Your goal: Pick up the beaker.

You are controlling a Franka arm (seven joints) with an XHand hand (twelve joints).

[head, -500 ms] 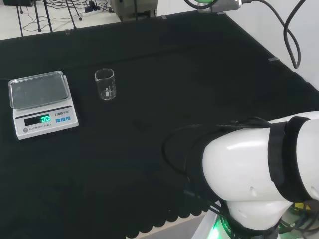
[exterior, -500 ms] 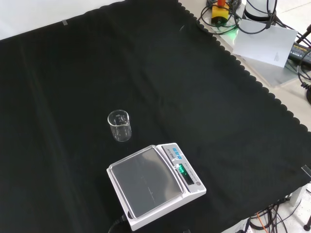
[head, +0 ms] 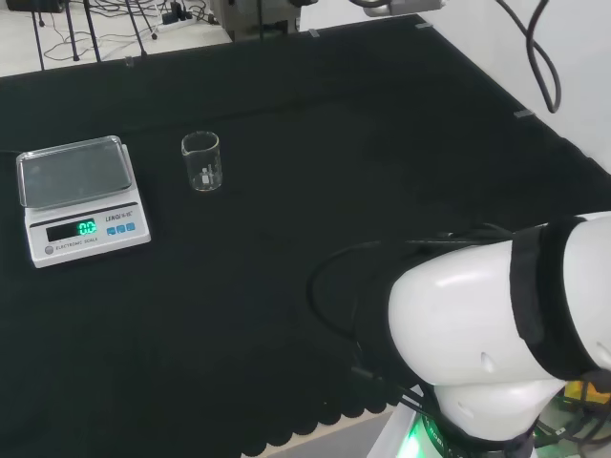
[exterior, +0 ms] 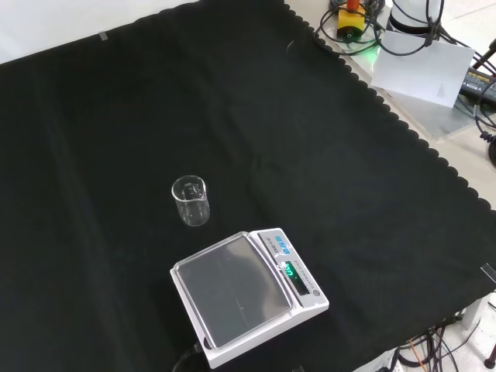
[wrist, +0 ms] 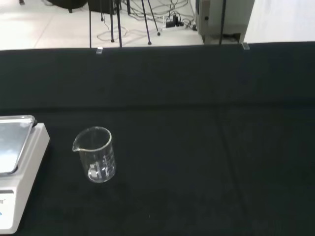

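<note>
One beaker (head: 201, 161) of clear glass is seen standing upright on the black-clothed worktop (head: 315, 143), its long axis vertical and its mouth open upward, with a pouring lip at the rim. It is set just beside a white scale (head: 81, 197) but apart from it: to the scale's right in the head view, behind it in the front view. From the wrist view, which looks past the palm, the beaker (wrist: 95, 154) is judged to lie ahead of and below the fingers, well apart from them, with bare cloth between. Whether the fingers are released, clenched or grasping anything cannot be told. The coming move is judged to call for a descent toward the beaker with the scale kept clear. Graduation marks are printed on the beaker's wall, and a green lit readout with small print is carried on the scale's front; neither is read off.
</note>
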